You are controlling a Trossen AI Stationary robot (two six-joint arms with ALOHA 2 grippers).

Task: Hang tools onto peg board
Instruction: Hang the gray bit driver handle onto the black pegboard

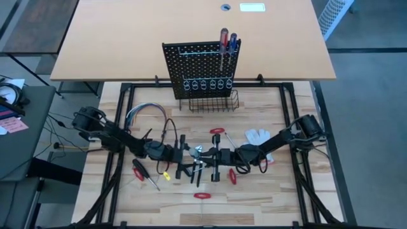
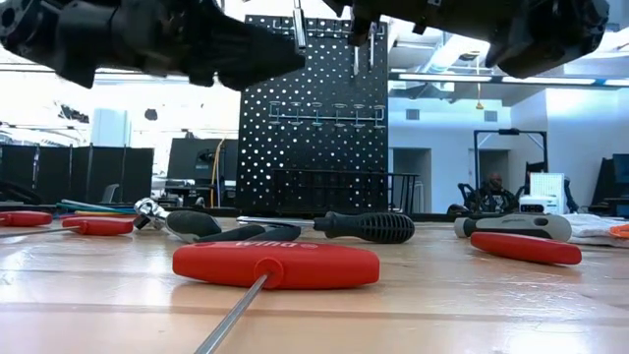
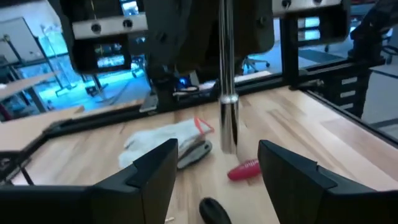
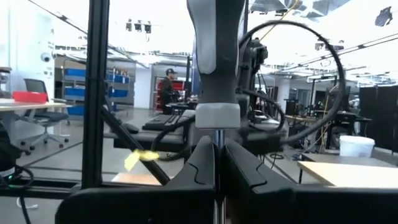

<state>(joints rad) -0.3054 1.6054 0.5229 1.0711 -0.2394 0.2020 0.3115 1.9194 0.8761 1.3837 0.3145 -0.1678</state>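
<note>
The black peg board stands at the table's far side, with a red-handled screwdriver and a blue-handled screwdriver stuck into its top holders. At mid-table my right gripper is shut on a grey-handled tool with a silvery shaft. My left gripper faces it from the left and is open. Its fingers stand on either side of the shaft without touching it. More tools lie flat on the table, among them a red T-handle driver and a black-handled screwdriver. My right gripper pinches the tool's thin metal shaft, just below the pale collar of the handle, between its two shut fingers. The fingers come level from the table's right side and lie across the shaft. The tool stands upright, handle up, and its thicker lower end hangs clear of the table.
A white glove lies right of centre and a bundle of coloured cables lies at the left. A black wire basket sits at the board's base. Red T-handle drivers lie near the grippers.
</note>
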